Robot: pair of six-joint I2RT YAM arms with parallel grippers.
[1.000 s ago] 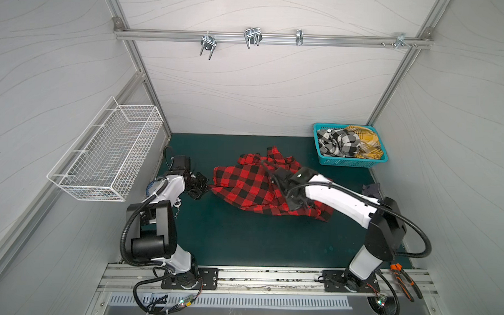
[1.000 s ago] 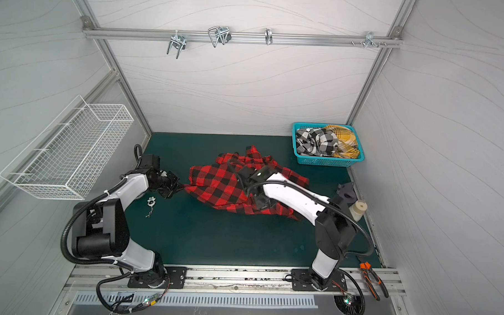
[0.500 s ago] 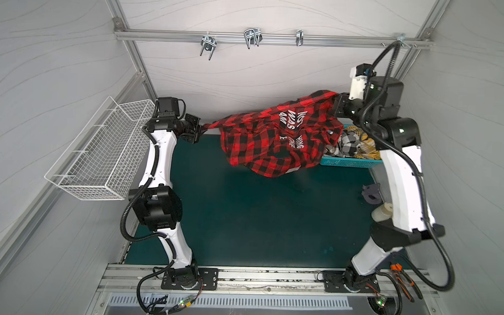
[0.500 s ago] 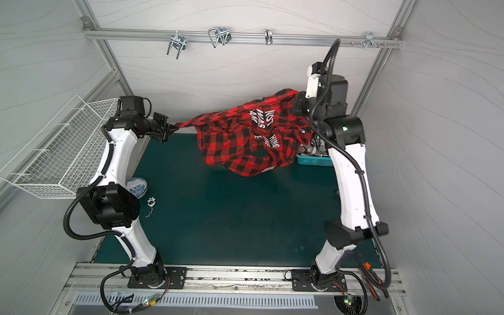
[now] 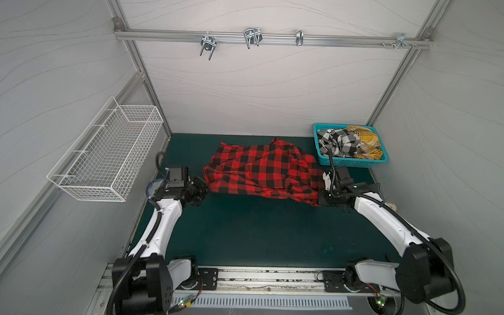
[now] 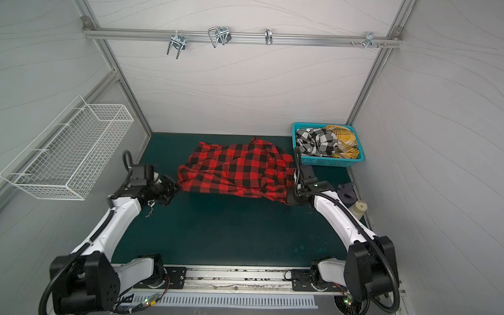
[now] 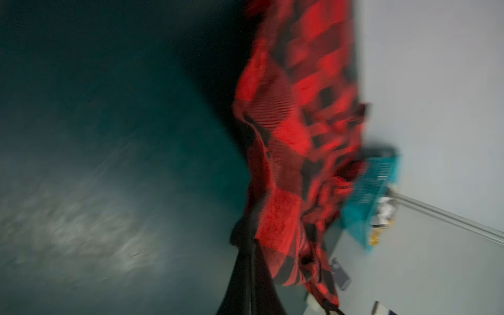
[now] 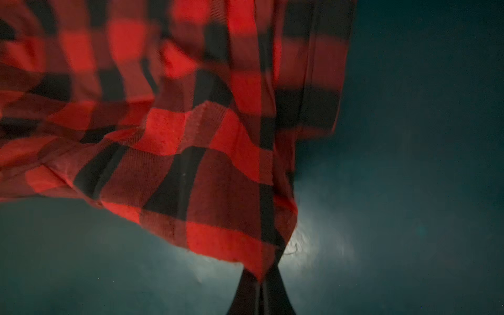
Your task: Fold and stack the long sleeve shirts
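The red-and-black checked shirt [image 5: 262,171] [image 6: 236,169] is stretched sideways low over the green mat [image 5: 256,233]. Its near edge is taut between my two grippers, and its far part sags towards the mat. My left gripper [image 5: 204,188] [image 6: 177,187] is shut on the shirt's left corner; the blurred left wrist view shows that gripper [image 7: 249,245] with the shirt [image 7: 286,136] bunched at its tips. My right gripper [image 5: 318,199] [image 6: 289,198] is shut on the right corner, and the right wrist view shows this gripper [image 8: 260,278] pinching the cloth [image 8: 191,136]. The black-and-white shirt [image 5: 338,141] and the yellow plaid shirt [image 5: 364,139] lie crumpled in the teal basket [image 5: 348,162].
A white wire basket [image 5: 106,156] hangs on the left wall. A rail with metal hooks [image 5: 252,38] crosses the back wall. A white roll [image 6: 358,208] and a dark object [image 6: 346,193] sit at the mat's right edge. A small keychain [image 6: 149,212] lies under the left arm.
Half a second ago both arms held the red shirt high, near the back wall. Both have come down and towards the front, and the shirt is now spread low over the mat.
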